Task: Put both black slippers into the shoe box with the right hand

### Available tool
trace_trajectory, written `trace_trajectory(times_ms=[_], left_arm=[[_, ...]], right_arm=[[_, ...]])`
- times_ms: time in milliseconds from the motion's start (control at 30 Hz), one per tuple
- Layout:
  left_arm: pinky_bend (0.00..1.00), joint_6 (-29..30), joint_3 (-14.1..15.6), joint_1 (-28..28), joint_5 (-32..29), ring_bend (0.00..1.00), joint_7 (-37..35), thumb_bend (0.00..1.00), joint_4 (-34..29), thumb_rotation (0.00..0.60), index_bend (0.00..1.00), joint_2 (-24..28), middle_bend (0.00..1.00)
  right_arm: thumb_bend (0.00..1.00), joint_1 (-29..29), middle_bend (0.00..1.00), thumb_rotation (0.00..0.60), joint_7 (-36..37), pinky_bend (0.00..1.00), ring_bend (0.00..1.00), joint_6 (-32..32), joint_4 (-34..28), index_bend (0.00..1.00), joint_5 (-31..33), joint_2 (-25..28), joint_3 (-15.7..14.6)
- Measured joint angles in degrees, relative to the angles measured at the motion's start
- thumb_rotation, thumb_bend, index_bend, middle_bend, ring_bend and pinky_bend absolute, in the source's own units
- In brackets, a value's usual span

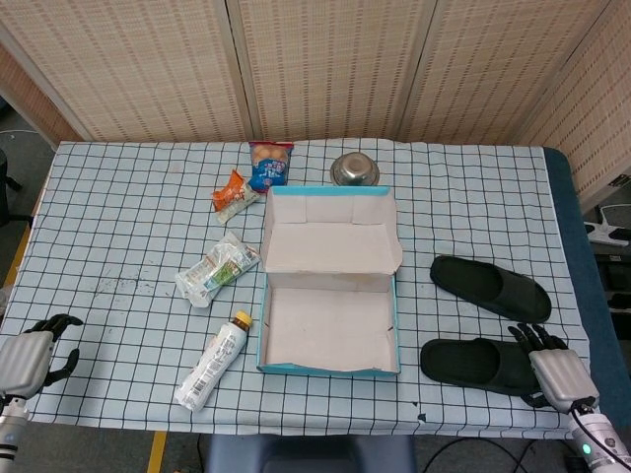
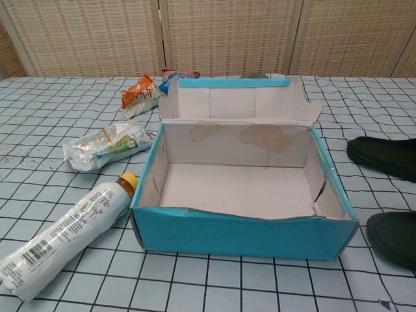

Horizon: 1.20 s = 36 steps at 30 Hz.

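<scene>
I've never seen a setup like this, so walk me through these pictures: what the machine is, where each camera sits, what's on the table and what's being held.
This is a robot with two arms, each ending in a metal hand. One picture looks down from its head, the other looks forward from its chest, low over the table.

In the head view the left hand sits at the table's near left corner, fingers curled, holding nothing. The right hand is at the near right, its fingers at the end of the near slipper; whether it grips yet is hard to tell. The far slipper lies just beyond.

In the middle stands an open, empty shoe box, where both slippers should go. Left of it lie a bottle and a wrapped packet; behind it are two snack bags and a small metal bowl.
</scene>
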Motion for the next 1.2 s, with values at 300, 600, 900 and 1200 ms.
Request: trace_trajectory(times_ms=[300, 600, 900, 1200], left_arm=[[0.46, -0.72, -0.04, -0.18, -0.62, 0.29, 0.28, 0.44, 0.0, 0.6, 0.3, -0.03, 0.25], [0.46, -0.63, 0.01, -0.16, -0.33, 0.29, 0.34, 0.44, -0.19, 0.6, 0.3, 0.03, 0.25], [0.46, -0.86, -0.02, -0.19, -0.53, 0.29, 0.3, 0.44, -0.06, 0.6, 0.3, 0.08, 0.25], [0.46, -0.8, -0.09, -0.09, -0.42, 0.29, -0.6, 0.44, -0.13, 0.6, 0.3, 0.28, 0.25]], right_arm=[[0.0, 3.49, 0.03, 0.6, 1.99, 0.17, 0.0, -7.71, 0.16, 0.0, 2.71, -0.17, 0.07], [0.0, 5.31, 0.03, 0.6, 0.36, 0.17, 0.0, -9.7, 0.78, 0.01, 5.09, -0.92, -0.03], [0.0, 7.11, 0.12, 0.6, -2.54, 0.17, 0.0, -11.42, 1.93, 0.08, 6.88, -2.92, -0.25], [0.0, 6.23, 0.44, 0.6, -3.13, 0.27, 0.27, -7.22, 5.1, 0.43, 5.7, -5.99, -0.11]])
